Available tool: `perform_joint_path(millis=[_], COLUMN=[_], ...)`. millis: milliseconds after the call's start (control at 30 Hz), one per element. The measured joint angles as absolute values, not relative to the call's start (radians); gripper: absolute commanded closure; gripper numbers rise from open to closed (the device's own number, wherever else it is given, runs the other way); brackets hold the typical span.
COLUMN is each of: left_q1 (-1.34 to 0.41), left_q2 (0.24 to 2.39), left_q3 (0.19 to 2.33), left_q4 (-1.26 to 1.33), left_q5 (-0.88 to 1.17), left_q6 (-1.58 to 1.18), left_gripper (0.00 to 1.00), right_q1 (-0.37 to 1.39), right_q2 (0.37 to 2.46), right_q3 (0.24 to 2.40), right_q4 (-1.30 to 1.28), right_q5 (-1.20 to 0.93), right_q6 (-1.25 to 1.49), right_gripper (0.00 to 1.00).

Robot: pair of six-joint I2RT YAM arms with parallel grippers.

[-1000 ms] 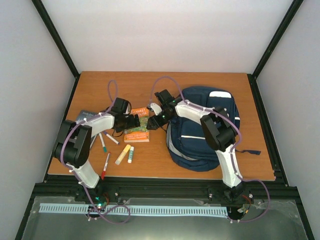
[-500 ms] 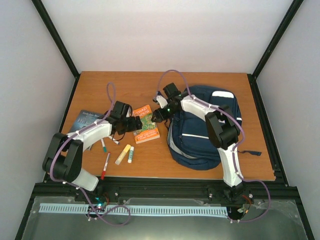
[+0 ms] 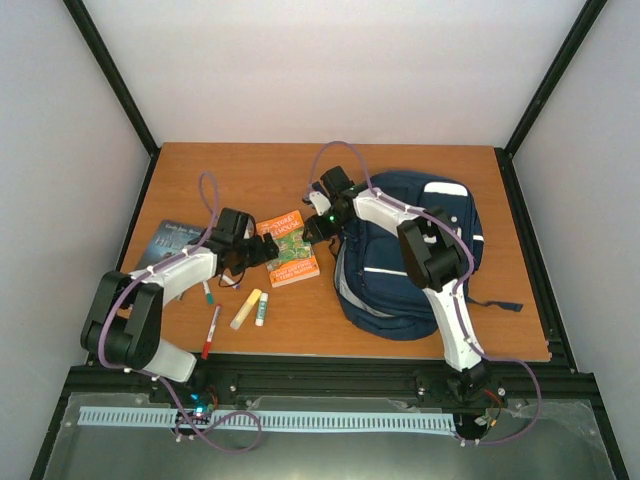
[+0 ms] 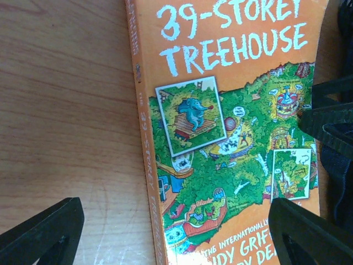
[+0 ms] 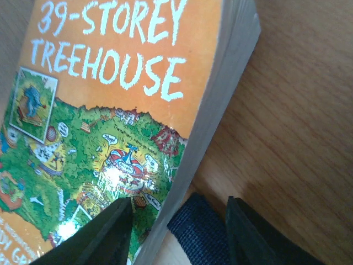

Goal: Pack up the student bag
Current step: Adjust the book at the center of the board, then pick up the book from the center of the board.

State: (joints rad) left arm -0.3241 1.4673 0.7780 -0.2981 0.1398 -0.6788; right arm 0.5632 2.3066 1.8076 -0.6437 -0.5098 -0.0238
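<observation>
Straddling the spine of the orange book (image 4: 220,138), the left gripper (image 4: 174,207) has its jaws wide open. One finger (image 4: 47,234) is over bare table (image 4: 66,110) at the lower left of the left wrist view, and the other is over the cover at lower right. It holds nothing.

The right gripper (image 5: 179,201) has its jaws parted about halfway. One finger (image 5: 94,237) is over the cover and the other over the table. Between them lie the book's page edge and a navy strap (image 5: 198,226). Neither is visibly pinched, though whether a finger touches the book cannot be told.

In the top view the book lies flat at mid-frame. The left gripper is at its left edge and the right gripper at its upper right corner.

The bag (image 3: 410,260) lies flat right of centre, just beside the book, with its white patch toward the upper end. The right arm reaches across its upper left part.

At the left edge of the table lies a dark book (image 3: 170,238). Below the left arm, from left to right, lie:
- a marker (image 3: 207,290)
- a red pen (image 3: 212,328)
- a yellow highlighter (image 3: 245,308)
- a glue stick (image 3: 261,310), just beside the highlighter
</observation>
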Motion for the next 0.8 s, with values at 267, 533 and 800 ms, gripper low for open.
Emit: perform_joint_path(millis=[267,533,800], left_q1=[-0.315,-0.305,-0.297], left_q2=[1.501,1.56,1.611], left_q3=[0.752,0.752,0.755], left_q4=[-0.235,-0.176,-0.051], left_q5=[0.175,0.212,0.265], left_q6=[-0.706,-0.77,-0.831], left_gripper=[0.06,0.03,0.05], right_q1=[0.566,0.566,0.568], right_q2=[2.329,2.34,2.347], right_q3=[1.834,1.855,1.864], right_q4=[-0.67,-0.685,-0.694], right_q5=[-0.49,-0.481,-0.477], right_q6=[-0.019,-0.017,-0.017], right_gripper=[0.72,0.77,0.8])
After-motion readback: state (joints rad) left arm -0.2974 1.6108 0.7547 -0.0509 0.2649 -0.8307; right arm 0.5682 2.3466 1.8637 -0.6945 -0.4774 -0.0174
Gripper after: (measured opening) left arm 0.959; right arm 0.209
